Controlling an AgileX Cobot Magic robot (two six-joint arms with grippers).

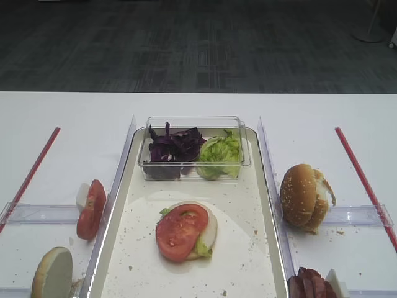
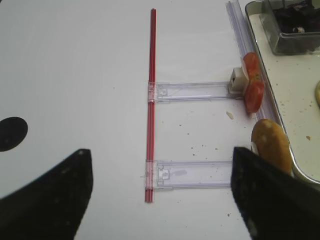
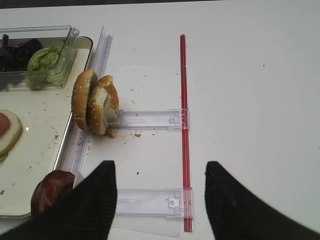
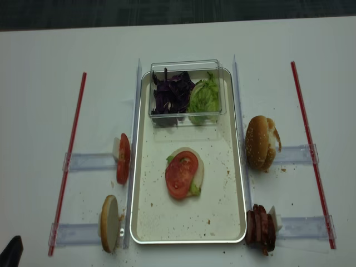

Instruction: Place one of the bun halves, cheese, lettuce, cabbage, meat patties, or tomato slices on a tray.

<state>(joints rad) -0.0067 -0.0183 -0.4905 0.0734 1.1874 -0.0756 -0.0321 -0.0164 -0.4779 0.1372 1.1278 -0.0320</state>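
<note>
The tray (image 1: 118, 217) holds a pale bun half (image 1: 211, 230) with a lettuce scrap and one tomato slice (image 1: 182, 231) on top. Purple cabbage (image 1: 173, 149) and lettuce (image 1: 218, 155) fill a clear box at its far end. Left of the tray, tomato slices (image 2: 252, 90) stand on edge, and a bun half (image 2: 271, 145) stands nearer. On the right stand sesame bun halves (image 3: 95, 102) and meat patties (image 3: 50, 192). My left gripper (image 2: 162, 152) hangs open over bare table, left of that bun half. My right gripper (image 3: 159, 167) is open and empty, right of the patties. Cheese is out of view.
Clear plastic rails (image 4: 92, 162) run from each red strip (image 4: 75, 150) toward the tray and carry the standing food. Upright clear dividers (image 1: 123, 161) line both long sides of the tray. Crumbs speckle the tray floor and the table near the buns.
</note>
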